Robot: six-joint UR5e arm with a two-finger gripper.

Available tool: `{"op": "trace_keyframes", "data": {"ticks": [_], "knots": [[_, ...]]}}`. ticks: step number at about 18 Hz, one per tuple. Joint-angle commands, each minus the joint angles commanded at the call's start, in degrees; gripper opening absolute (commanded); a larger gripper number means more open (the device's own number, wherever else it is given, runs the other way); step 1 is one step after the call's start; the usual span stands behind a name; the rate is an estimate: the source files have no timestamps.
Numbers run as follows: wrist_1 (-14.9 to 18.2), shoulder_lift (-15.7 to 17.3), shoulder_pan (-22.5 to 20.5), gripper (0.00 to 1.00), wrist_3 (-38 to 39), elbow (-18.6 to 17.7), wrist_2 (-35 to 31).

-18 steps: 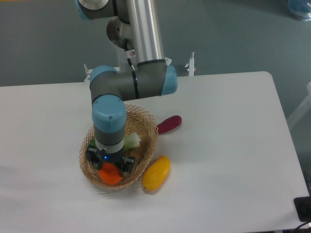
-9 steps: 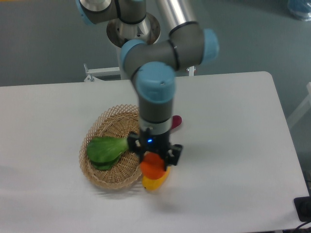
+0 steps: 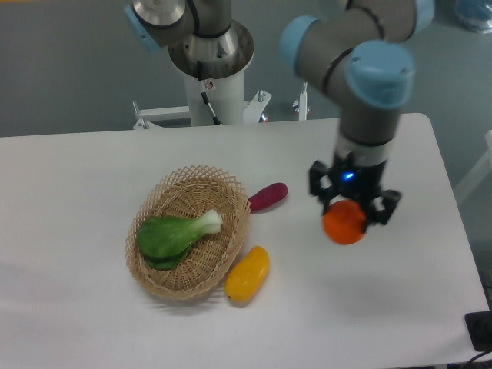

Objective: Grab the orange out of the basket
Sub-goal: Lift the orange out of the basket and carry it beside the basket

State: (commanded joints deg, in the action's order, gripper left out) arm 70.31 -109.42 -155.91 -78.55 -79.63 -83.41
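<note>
My gripper [image 3: 350, 209] is shut on the orange [image 3: 344, 223], a round bright-orange fruit, and holds it in the air above the right part of the white table, well to the right of the basket. The basket [image 3: 231, 192] is a tan oval wicker one at the table's left-centre. It holds only a green leafy vegetable [image 3: 173, 234].
A yellow mango-like fruit [image 3: 247, 274] lies on the table against the basket's front right rim. A dark red oblong vegetable [image 3: 267, 196] lies just right of the basket. The arm's base [image 3: 209, 46] stands behind the table. The table's right edge is near the gripper.
The gripper lifted the orange out of the basket and carried it to the right, from over the basket's front to above the right side of the table. The green vegetable is now uncovered.
</note>
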Motion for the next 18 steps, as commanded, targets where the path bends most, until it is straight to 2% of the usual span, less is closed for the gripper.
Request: {"op": "trace_keyframes", "data": {"ticks": [7, 18], "knots": [[0.09, 0.53, -2.73, 0.63, -3.1, -0.44, -0.09], [1.32, 0.79, -3.53, 0.63, -3.27, 0.0, 0.35]]}}
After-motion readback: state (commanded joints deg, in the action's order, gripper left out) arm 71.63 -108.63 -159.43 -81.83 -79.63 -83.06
